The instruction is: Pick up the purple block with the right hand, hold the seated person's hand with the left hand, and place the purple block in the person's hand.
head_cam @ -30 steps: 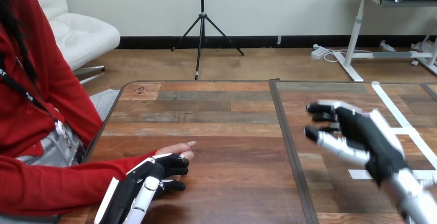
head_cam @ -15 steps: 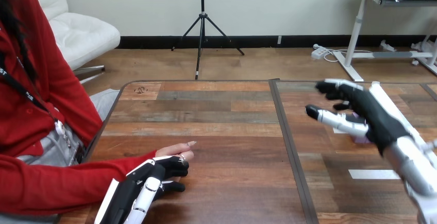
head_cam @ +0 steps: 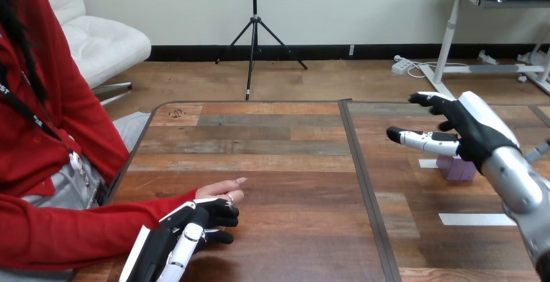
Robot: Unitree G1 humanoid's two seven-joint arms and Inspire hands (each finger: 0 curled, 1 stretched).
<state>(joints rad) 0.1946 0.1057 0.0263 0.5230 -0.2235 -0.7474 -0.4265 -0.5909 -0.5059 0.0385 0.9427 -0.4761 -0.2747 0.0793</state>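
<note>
Block (head_cam: 456, 169) — small, pale purple, seemingly cube-shaped — part-hidden behind right hand (head_cam: 477, 136), fingers (head_cam: 415, 140) spread apart, nothing held.

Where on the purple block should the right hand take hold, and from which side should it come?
Probably from the right side, with the hand nearly level, pinching two opposite upright faces. The purple block stands flat on the table, small and boxy, with nothing crowding it, and the open right hand hovers just above it.
</note>
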